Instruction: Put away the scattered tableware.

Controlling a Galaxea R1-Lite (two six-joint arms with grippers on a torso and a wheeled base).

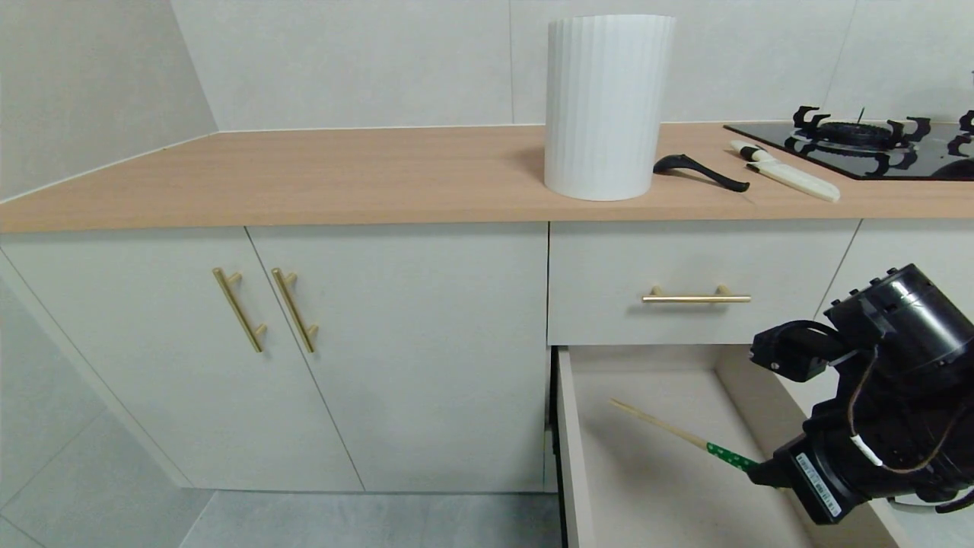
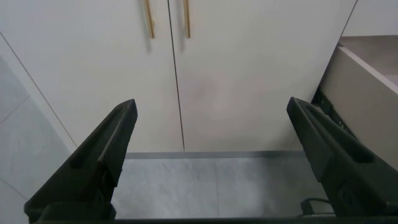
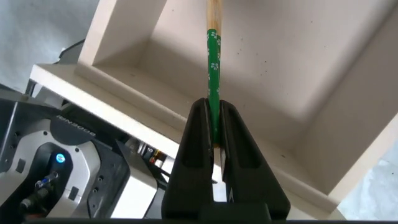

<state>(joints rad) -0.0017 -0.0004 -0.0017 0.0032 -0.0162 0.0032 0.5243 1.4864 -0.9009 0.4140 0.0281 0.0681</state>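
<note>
My right claw (image 3: 214, 107) is pinching the green patterned end of a chopstick (image 3: 213, 37), jaws narrow and closed on it; it looks like one stick to me. The bare wooden length is pointing out ahead of the claw's tips, over the floor of the open drawer (image 1: 572, 449) lying under the claw.

To do this placing well, I am thinking the claw should drop lower and flatten the stick's slant, so the far tip is nearly on the drawer floor before the jaws let go. A release from up here would probably let it bounce or roll. I would also be watching the drawer's side wall close beside the claw.

The right wrist view is giving me the pinch itself, with the stick running centrally between both fingers. The head view is giving me the stick's slant and how far inside the walls it is lying.

My left claw (image 2: 211, 109) is hanging wide and empty, well off to the side of the working claw, facing the closed cupboard doors (image 2: 249, 74).

Far above and beyond the working claw, on the desk (image 1: 342, 175), a black utensil (image 1: 700, 172) and a pale knife (image 1: 791, 176) are waiting beside a tall white ribbed container (image 1: 607, 106), so I am judging the task partly done.
</note>
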